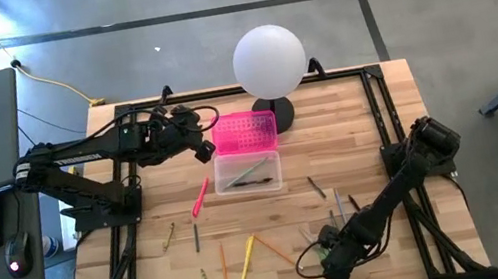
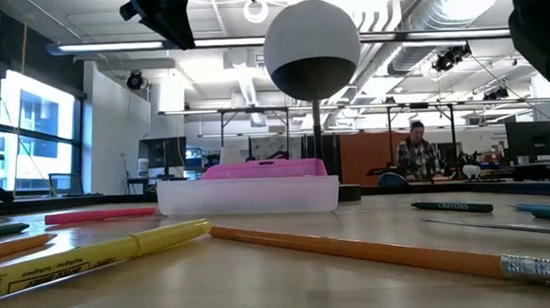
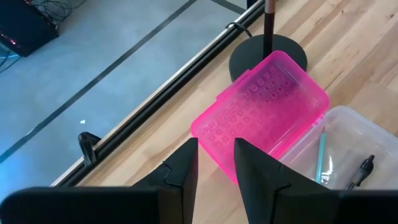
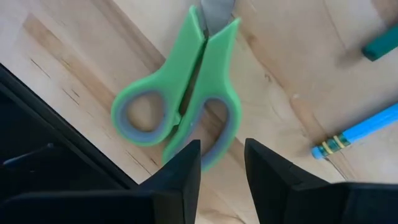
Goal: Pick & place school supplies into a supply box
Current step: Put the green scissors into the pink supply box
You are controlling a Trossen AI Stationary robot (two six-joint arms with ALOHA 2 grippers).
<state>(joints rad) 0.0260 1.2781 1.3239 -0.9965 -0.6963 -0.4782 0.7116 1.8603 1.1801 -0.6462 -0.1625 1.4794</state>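
Green-handled scissors (image 4: 180, 112) lie closed, blades pointing away from the right end effector (image 4: 222, 163), seemingly parted and empty.

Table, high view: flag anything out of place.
Nothing damaged or spilled. The box lies open with its pink lid flipped back; only two items are inside, while pencils and scissors lie scattered loose on the table.

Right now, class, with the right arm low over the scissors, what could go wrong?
The right gripper has open fingers above one handle loop of the scissors; closing there may pivot them and miss. The scissors lie flat, so the fingertips could scrape the table. A blue pencil nearby could be knocked.
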